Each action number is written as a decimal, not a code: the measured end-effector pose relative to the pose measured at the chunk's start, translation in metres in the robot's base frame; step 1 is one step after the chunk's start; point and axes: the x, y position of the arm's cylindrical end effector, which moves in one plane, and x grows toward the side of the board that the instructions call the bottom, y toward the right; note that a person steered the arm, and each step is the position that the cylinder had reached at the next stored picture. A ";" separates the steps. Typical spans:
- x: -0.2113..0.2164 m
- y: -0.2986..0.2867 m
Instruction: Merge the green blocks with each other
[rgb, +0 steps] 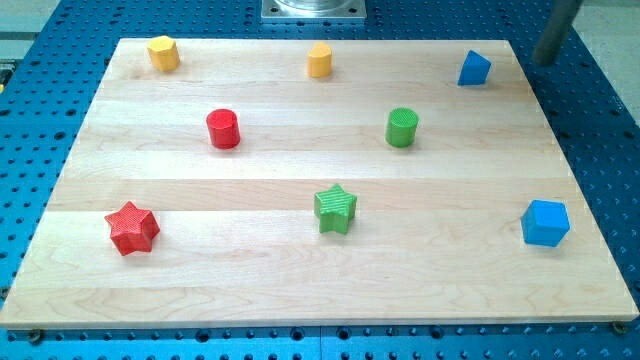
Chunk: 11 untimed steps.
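A green cylinder (402, 127) stands right of the board's middle, in the upper half. A green star (336, 209) lies below and to the left of it, near the board's centre, well apart from it. My rod comes down at the view's top right and my tip (546, 62) ends just off the board's right edge, to the right of the small blue block (474, 68) and far from both green blocks.
A wooden board (250, 290) lies on a blue perforated table. A yellow block (163, 52) is at the top left, another yellow block (319, 60) at top centre. A red cylinder (223, 128), a red star (132, 228) and a blue cube (545, 222) also sit on the board.
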 end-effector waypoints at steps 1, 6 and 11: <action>0.080 -0.008; 0.089 -0.215; 0.282 -0.337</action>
